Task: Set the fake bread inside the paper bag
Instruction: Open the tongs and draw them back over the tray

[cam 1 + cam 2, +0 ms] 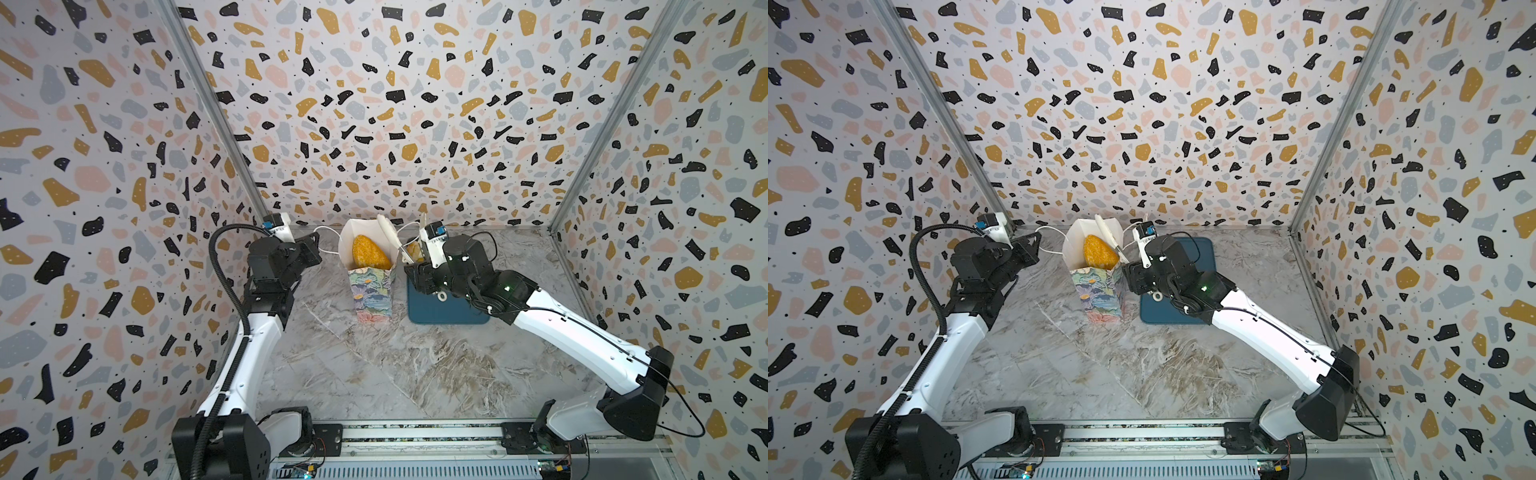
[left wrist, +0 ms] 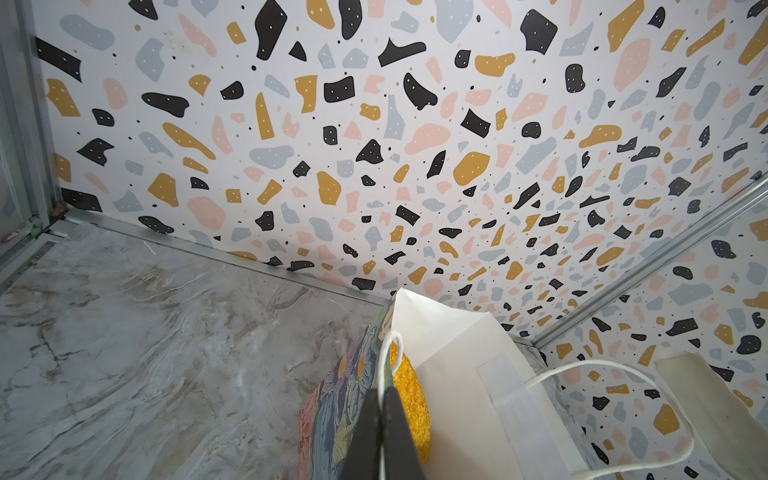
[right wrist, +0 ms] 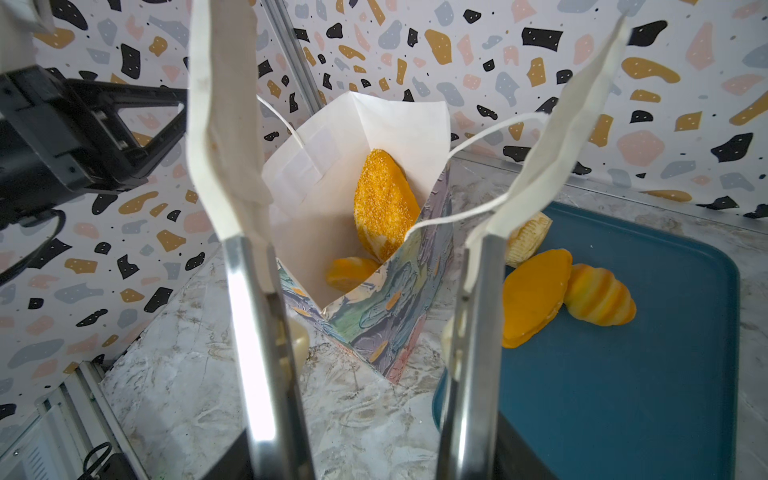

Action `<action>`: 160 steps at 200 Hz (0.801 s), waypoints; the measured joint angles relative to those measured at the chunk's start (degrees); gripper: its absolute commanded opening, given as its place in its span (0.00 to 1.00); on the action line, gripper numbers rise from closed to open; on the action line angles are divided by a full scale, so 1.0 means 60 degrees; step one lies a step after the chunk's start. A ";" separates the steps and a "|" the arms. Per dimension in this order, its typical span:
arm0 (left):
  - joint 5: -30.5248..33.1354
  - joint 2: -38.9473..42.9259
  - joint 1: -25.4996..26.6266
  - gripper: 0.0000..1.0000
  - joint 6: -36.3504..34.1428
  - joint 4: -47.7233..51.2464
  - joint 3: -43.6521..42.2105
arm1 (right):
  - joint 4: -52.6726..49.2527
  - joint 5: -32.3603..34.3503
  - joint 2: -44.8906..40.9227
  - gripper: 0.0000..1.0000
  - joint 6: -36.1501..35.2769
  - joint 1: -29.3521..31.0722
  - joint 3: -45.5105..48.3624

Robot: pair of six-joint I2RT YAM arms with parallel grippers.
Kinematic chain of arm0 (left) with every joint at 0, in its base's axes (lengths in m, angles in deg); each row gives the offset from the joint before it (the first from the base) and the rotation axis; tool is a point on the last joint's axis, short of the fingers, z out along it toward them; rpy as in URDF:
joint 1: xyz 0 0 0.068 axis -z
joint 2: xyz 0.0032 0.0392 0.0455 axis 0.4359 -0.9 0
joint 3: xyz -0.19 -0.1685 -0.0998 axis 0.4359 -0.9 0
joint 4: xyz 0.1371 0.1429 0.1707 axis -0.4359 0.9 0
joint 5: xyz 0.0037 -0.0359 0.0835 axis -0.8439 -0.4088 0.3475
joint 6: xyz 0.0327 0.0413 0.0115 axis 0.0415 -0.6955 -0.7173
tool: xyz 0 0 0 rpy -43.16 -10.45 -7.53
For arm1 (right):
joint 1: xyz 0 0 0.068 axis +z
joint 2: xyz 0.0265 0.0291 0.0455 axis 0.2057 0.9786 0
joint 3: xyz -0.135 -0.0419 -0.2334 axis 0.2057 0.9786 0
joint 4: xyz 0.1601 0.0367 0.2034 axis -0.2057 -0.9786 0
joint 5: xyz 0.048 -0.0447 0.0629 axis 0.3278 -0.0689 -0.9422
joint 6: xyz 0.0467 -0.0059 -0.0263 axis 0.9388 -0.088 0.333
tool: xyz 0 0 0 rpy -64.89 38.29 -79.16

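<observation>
The right gripper [image 3: 415, 83] holds its two long, cloth-tipped fingers [image 3: 224, 137] moderately apart, with nothing between them. From its wrist camera, the open mouth of the bag [image 3: 382, 316] shows in the gap. In a top view, one finger hangs over the bag's right rim and the other just past it, toward the blue tray [image 1: 449, 311].

The left gripper [image 2: 382, 432] is at the bag's left side. Its black jaws are pinched tight on the thin white cord handle [image 2: 382, 357], apparently to steady the bag and keep it open.

Inside the bag, a seeded loaf [image 3: 384, 203] stands on end against the white lining. A small orange roll [image 3: 353, 272] lies below it.

More bread lies on the tray, just right of the bag on the marble table [image 1: 374, 374]. A smooth orange oval [image 3: 534, 297] lies flat beside a ridged roll [image 3: 600, 301]. A tan roll [image 3: 528, 239] is partly hidden behind one finger. Any other bread is hidden under the arm.

The next pick likely depends on this layout. The tray bread lies below the right jaws and to their right, at the far end of the tray. The right arm already reaches over the tray and is clearly nearer, and the left gripper is busy with the handle. The oval's long axis runs roughly in line with the fingers, so the jaws would probably close across its narrow width.
</observation>
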 measured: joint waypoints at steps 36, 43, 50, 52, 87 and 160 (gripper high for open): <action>0.0000 0.0000 0.0000 0.00 0.0000 0.0000 0.0000 | 0.0069 0.0000 -0.0441 0.61 0.0135 -0.0131 0.0437; 0.0000 0.0000 0.0000 0.00 0.0000 0.0000 0.0000 | 0.0069 0.0000 -0.0506 0.61 0.0149 -0.0164 0.0492; 0.0004 0.0000 0.0000 0.00 0.0000 0.0000 0.0000 | 0.0076 0.0000 -0.0568 0.61 0.0168 -0.0200 0.0550; 0.0000 0.0000 0.0000 0.00 0.0000 0.0000 0.0000 | 0.0080 0.0000 -0.0586 0.61 0.0171 -0.0211 0.0568; 0.0004 0.0000 0.0000 0.00 0.0000 0.0000 0.0000 | 0.0135 0.0004 -0.0951 0.61 0.0215 -0.0426 0.1002; 0.0000 0.0000 0.0000 0.00 0.0000 0.0000 0.0000 | 0.0146 -0.0033 -0.1486 0.61 0.0444 -0.0911 0.1963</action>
